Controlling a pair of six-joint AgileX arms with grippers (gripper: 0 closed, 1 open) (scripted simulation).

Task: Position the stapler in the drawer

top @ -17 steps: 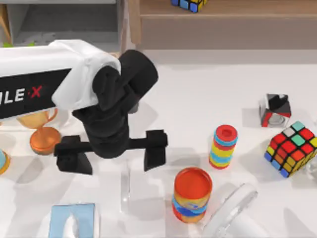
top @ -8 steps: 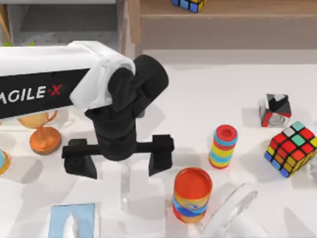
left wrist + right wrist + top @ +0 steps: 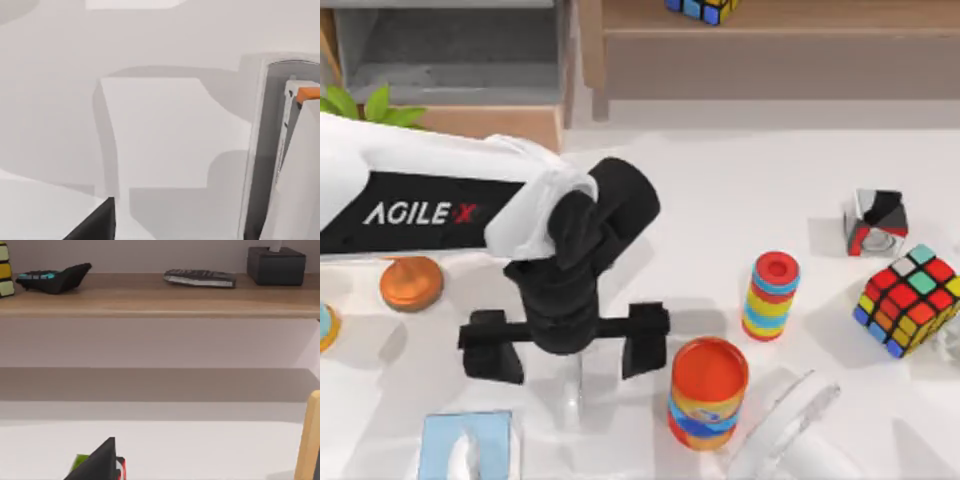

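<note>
The stapler (image 3: 574,388) is a pale, nearly table-coloured sliver lying on the white table, left of the orange can (image 3: 708,392). My left gripper (image 3: 568,347) hangs open just above its far end, with one black finger (image 3: 490,350) on the left and the other on the right, straddling it without touching. A pale long shape with an orange tip (image 3: 282,150) in the left wrist view may be the stapler. The drawer (image 3: 450,55) stands open at the back left, with a grey inside and a wood front. My right arm is parked facing a shelf, and one fingertip (image 3: 102,462) shows wide of centre.
Near the can are a stack of coloured rings (image 3: 772,296) and a clear glassy object (image 3: 785,435). Two colour cubes (image 3: 908,298) (image 3: 876,222) sit at the right. A blue tissue box (image 3: 468,445), an orange trophy base (image 3: 411,283) and a plant (image 3: 370,105) are at the left.
My left arm has swung right and toward the table's front, bringing the open gripper over the stapler. The plant by the drawer is now uncovered.
</note>
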